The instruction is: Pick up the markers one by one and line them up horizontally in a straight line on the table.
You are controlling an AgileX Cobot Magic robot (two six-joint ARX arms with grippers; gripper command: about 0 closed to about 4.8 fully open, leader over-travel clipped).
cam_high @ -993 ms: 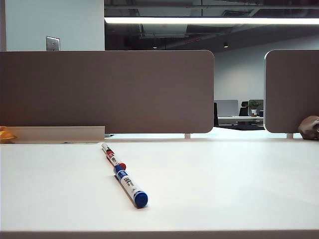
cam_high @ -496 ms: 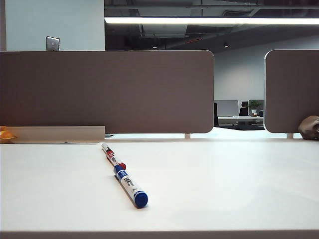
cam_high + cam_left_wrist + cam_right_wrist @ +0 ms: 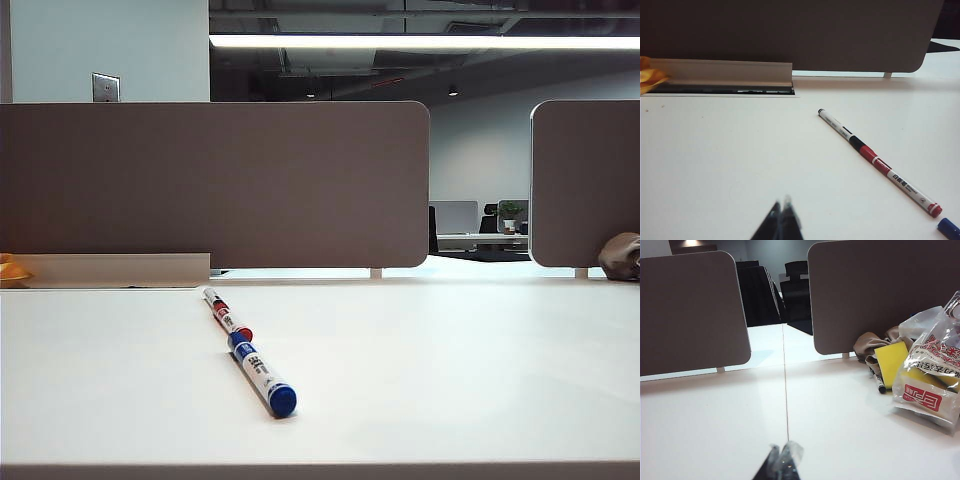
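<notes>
2 grey-brown rounded partition panels (image 3: 215,185) stand upright behind the desk. Above them runs a long fluorescent ceiling light (image 3: 420,42), beside a pale wall with a metal switch plate (image 3: 106,88).

Your table (image 3: 450,380) lies open right of the 2 markers (image 3: 250,360) laid end to end. Partitions (image 3: 215,185) wall the back. A plastic bag (image 3: 930,375) clutters the far right. Left gripper (image 3: 781,222) and right gripper (image 3: 781,462), jaws closed, hang well above the table.
</notes>
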